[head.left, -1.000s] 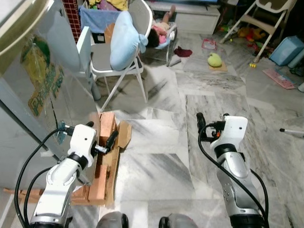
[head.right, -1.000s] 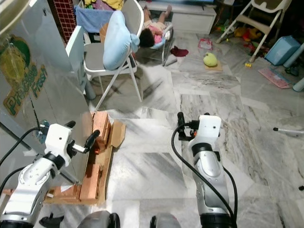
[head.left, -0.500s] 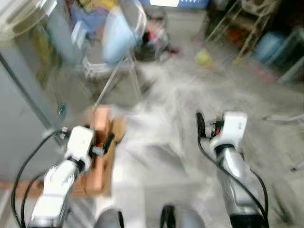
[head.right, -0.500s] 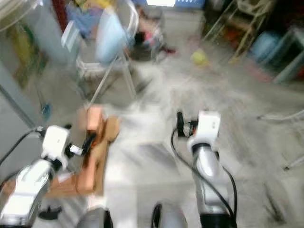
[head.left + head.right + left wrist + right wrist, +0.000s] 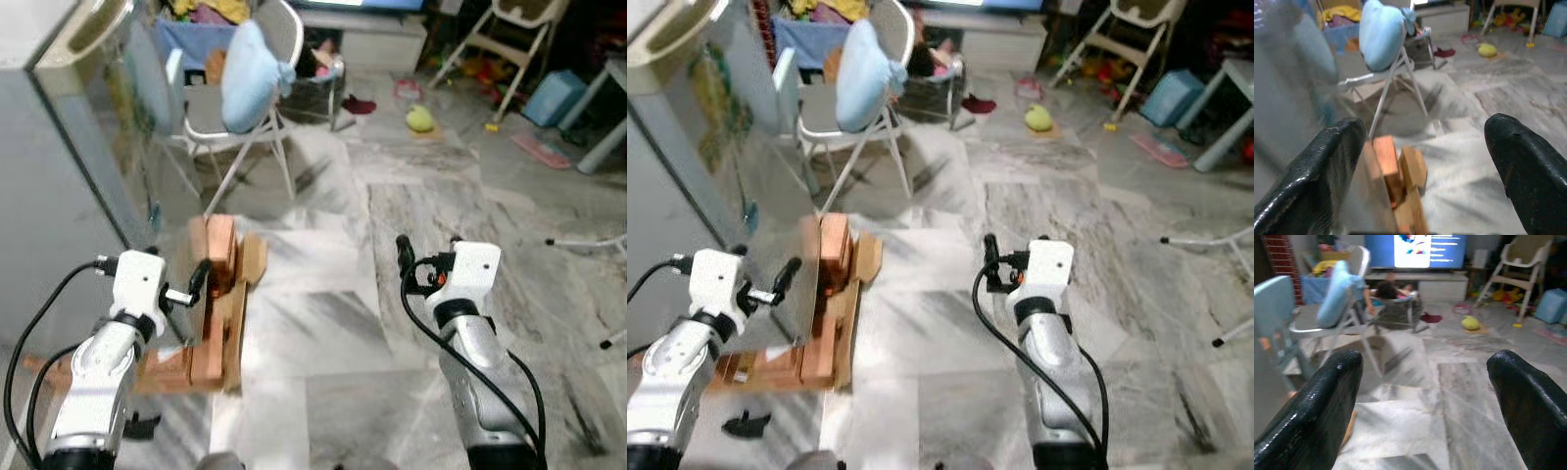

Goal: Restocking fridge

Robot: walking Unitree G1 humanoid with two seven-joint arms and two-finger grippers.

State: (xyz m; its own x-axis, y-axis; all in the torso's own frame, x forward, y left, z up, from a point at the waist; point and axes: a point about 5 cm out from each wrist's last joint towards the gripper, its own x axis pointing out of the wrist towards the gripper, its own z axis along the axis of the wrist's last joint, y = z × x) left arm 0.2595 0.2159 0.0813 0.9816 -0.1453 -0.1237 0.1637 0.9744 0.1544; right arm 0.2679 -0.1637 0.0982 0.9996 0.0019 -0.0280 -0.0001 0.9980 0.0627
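Far left of the head views: the fridge (image 5: 54, 157), a tall grey slab w/ a cream top edge, its side panel w/ a green-yellow sticker running from upper left toward the middle. My left gripper (image 5: 201, 277) sits lower left, raised in front of that panel, fingers spread wide w/ nothing between them; in the left wrist view 1 finger (image 5: 1327, 166) and the other stand far apart w/ floor between. Just right of it, lower-left centre, a stack of orange-brown wood blocks (image 5: 217, 294) lies on the marble floor (image 5: 323, 323), up against the fridge's base. A small black piece (image 5: 745, 423) lies on the floor at bottom left. Upper centre-left: a white folding chair (image 5: 220, 113) w/ a light blue cushion (image 5: 250, 78) draped over its back, well apart from me. My right gripper (image 5: 404, 257) is at centre-right, held over bare floor, fingers spread, holding nothing; the right wrist view shows 2 pads w/ a wide gap. Upper right: a yellow-green toy (image 5: 419, 118) on the floor, then a blue box (image 5: 552, 96) and a high chair (image 5: 495, 29) near the top right corner.
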